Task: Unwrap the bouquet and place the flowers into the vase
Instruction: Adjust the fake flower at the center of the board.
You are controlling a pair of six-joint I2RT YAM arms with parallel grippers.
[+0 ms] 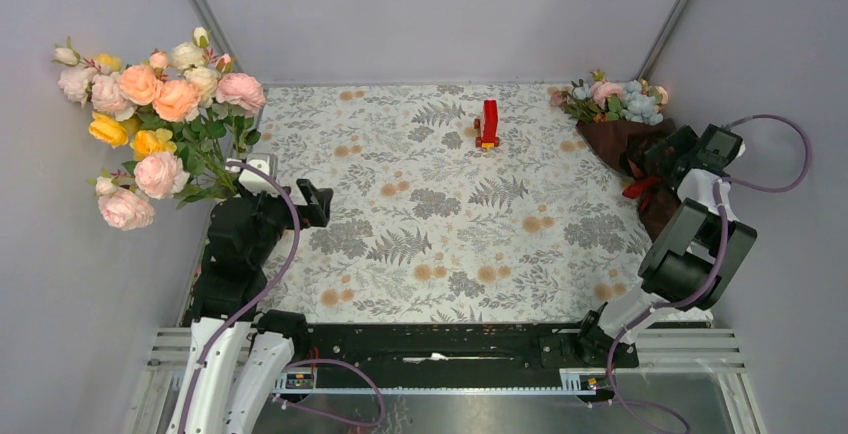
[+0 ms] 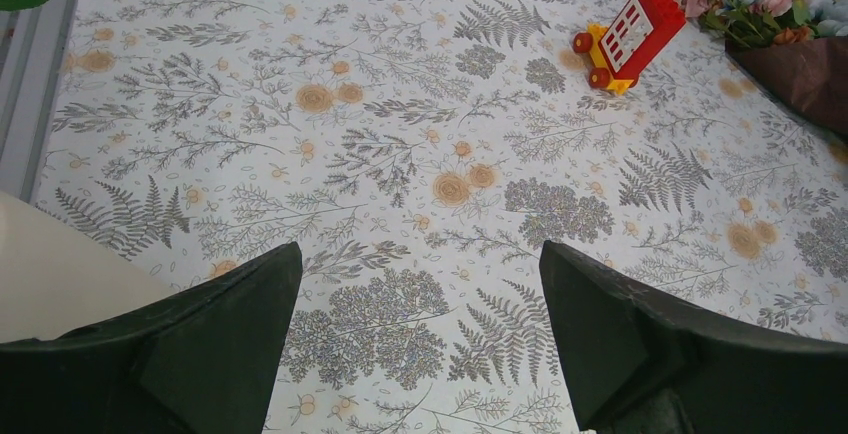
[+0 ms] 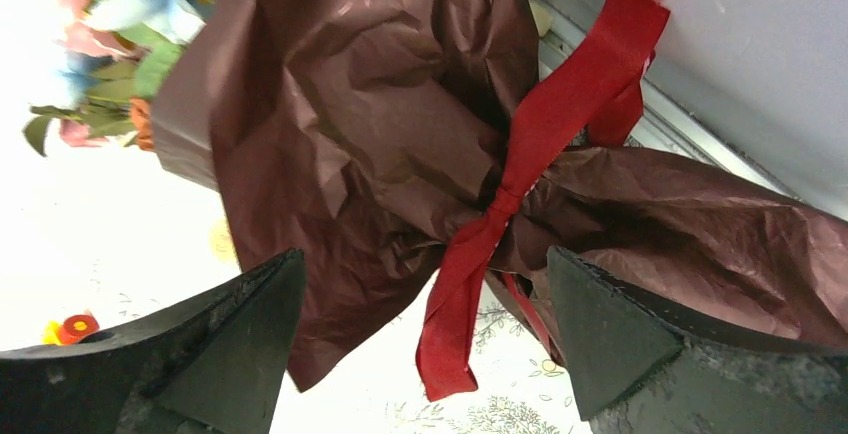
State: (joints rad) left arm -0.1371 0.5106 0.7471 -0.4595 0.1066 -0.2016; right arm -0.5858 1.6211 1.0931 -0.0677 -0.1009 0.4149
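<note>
The right claw [image 3: 420, 266] is the one that matters here. It stands wide open with nothing between its fingers, poised right over the bouquet [image 3: 380, 124]. The left claw [image 2: 415, 254], also spread wide and empty, is well away across the worktop [image 2: 400, 74], so the right arm is clearly the nearer.

From the right claw's own view, the tied waist of the bundle sits dead ahead, in line with the gap between the fingers. The bundle's long axis runs across that gap — the flowers [image 3: 110, 14] lie far off beyond the left finger, and the crinkled tail of the paper spreads out past the right finger. The red ribbon [image 3: 540, 134] crosses the waist, and its loose end hangs toward the claw, nearest of all. I would judge that end to be what the next reach depends on.

The bouquet is small: dark red, crumpled, faintly shiny paper pinched at a knot, with pale blue and pink heads and green leaves — still fully wrapped. It lies by the wall at the worktop's right edge.
</note>
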